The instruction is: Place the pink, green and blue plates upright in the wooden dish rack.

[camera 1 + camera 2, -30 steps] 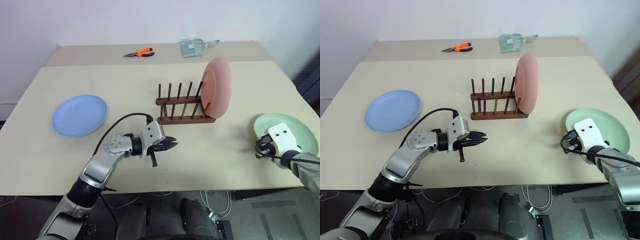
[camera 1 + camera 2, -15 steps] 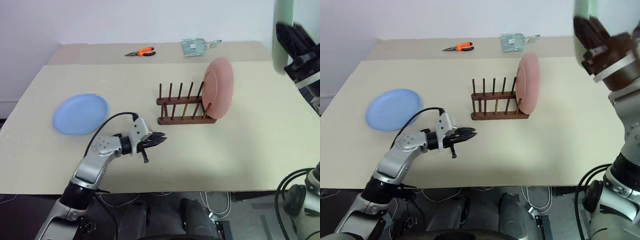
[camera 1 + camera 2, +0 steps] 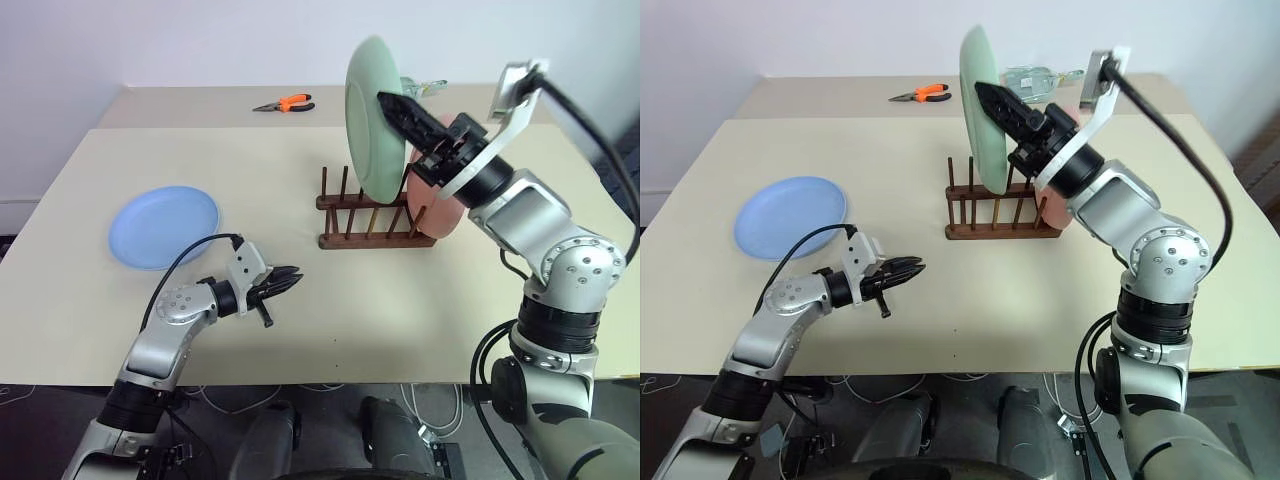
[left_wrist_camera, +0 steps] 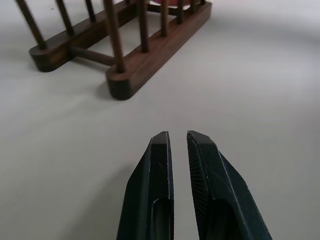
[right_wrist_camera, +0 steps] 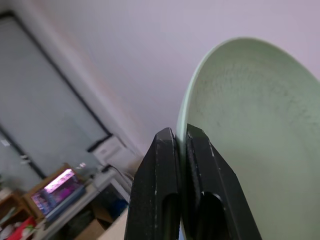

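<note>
Across most of the frame lies my table [image 3: 480, 300], beige and bare at the centre. High in the upper middle of the head views I hold the green plate [image 3: 372, 120] on edge, clenched at its rim by my right gripper [image 3: 392, 104], above the rack [image 3: 368, 212]. That rack sits just above centre, and the pink plate [image 3: 436, 208] already stands upright at its right end, partly hidden behind my right arm. At middle left the blue plate [image 3: 164, 226] lies flat on the table, well apart from the rack. Lower left, my left gripper [image 3: 288, 282] hovers low over the table, fingers pinched together on nothing, pointing toward the rack's near end. Smallest, at the top edge, lie orange pliers [image 3: 282, 104].

My worries: the grip is a thin pinch on a rim, so the plate could swing or slip as I lower it. If I come down misaligned, the edge may land on the peg tops instead of between them, or knock the pink plate, and the light rack could slide or tip.
</note>
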